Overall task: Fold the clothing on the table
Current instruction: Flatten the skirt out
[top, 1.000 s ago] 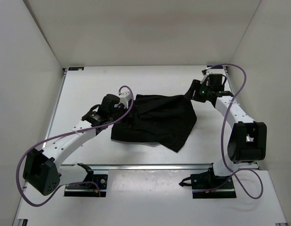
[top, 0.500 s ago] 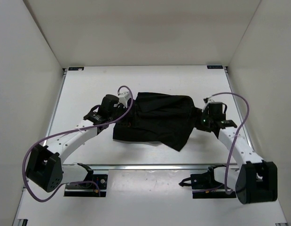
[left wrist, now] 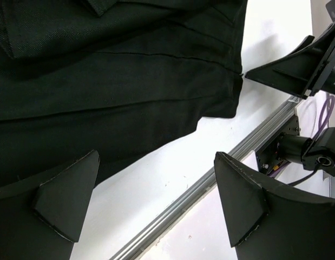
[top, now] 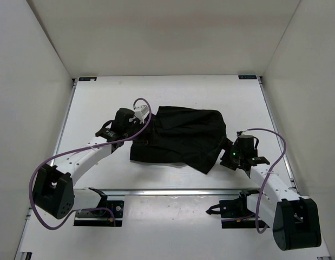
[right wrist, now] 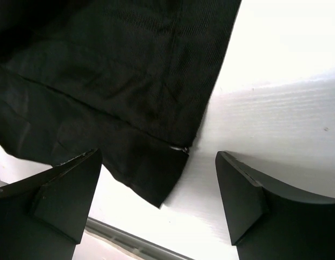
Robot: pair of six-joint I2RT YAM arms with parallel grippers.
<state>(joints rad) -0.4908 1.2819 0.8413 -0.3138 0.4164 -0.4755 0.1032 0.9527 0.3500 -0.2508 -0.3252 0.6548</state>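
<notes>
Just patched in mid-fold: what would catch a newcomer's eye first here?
A crumpled black garment lies in the middle of the white table. The left gripper stands open at its left edge, the right gripper open by its near-right corner, neither holding it.

The limp black clothing (top: 181, 138) lies crumpled near the middle of the white table (top: 102, 97).

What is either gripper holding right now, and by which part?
Nothing is held. The left gripper and the right gripper both stand open at edges of the clothing, pinching nothing.
</notes>
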